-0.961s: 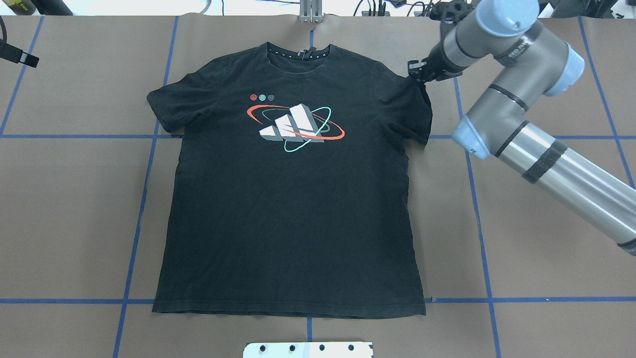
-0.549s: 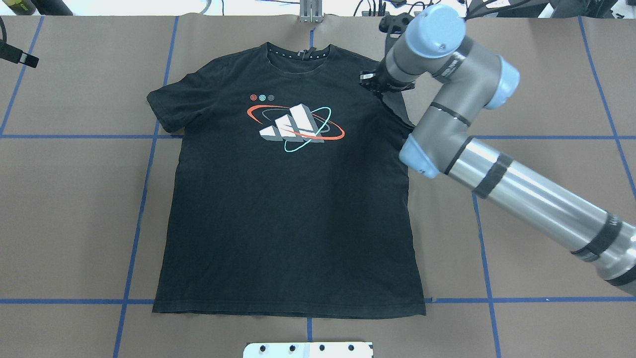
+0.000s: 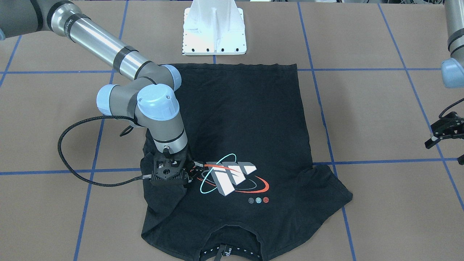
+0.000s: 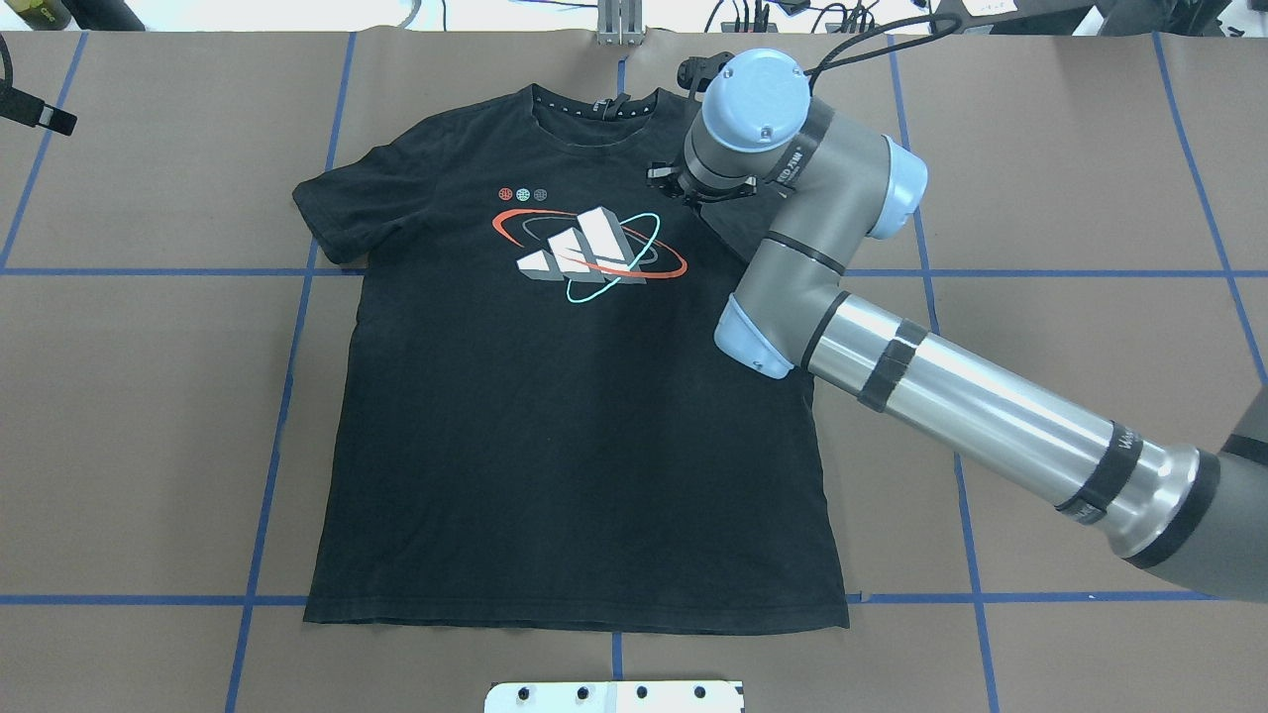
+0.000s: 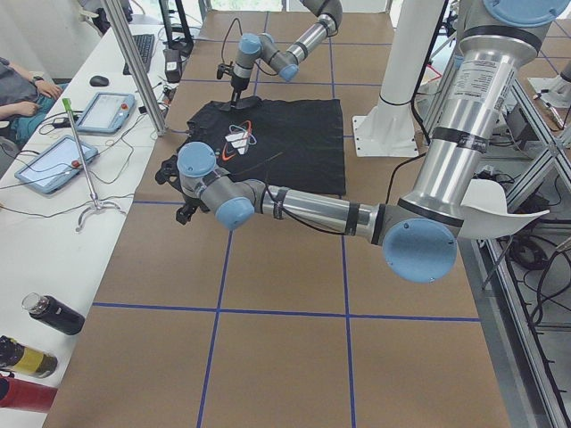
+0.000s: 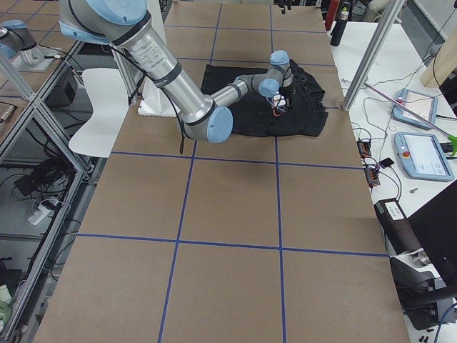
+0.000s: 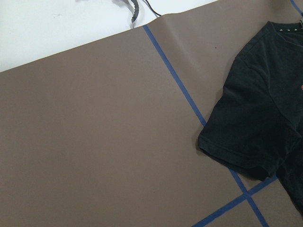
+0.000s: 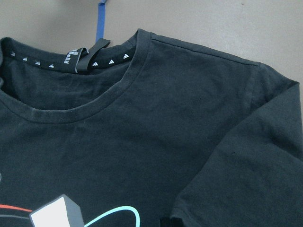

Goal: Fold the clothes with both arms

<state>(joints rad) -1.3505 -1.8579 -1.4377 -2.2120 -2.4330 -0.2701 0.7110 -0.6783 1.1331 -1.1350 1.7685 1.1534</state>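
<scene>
Black cotton T-shirt point(image 4: 555, 426) lies face up and flat on the brown paper-covered table point(image 4: 1070, 149). Collar to the far edge, bottom hem point(image 4: 575, 619) near the white pedestal base point(image 3: 214, 29). Body smooth, few wrinkles.

Right gripper point(image 3: 191, 173) is low over the chest, just beside the teal ring of the logo print point(image 4: 589, 253). The right-hand sleeve point(image 8: 246, 179) is drawn in over the chest, its hem running to the fingers. The jaws look pinched narrow on that hem, a thin bite, though the wrist hides the closure from above.

Left gripper point(image 3: 440, 134) hangs well off the cloth, over bare table on the far left. It is wide open. Its wrist view shows the left-hand sleeve point(image 4: 342, 203) spread flat across a blue tape line point(image 4: 287, 376).

Handling, as judged:
- Light, limp knit with no stiffness; it drapes and drags rather than holding any shape.
- Cotton on paper probably grips a little, so a low pull may bunch the layers.
- Not fragile.
- A shallow pinch could slip.

Best holds:
- the sleeve hems;
- the shoulder seams beside the ribbed neckline point(image 8: 85, 111);
- the bottom hem corners.

Stitching there is doubled and firmer than open body cloth.
</scene>
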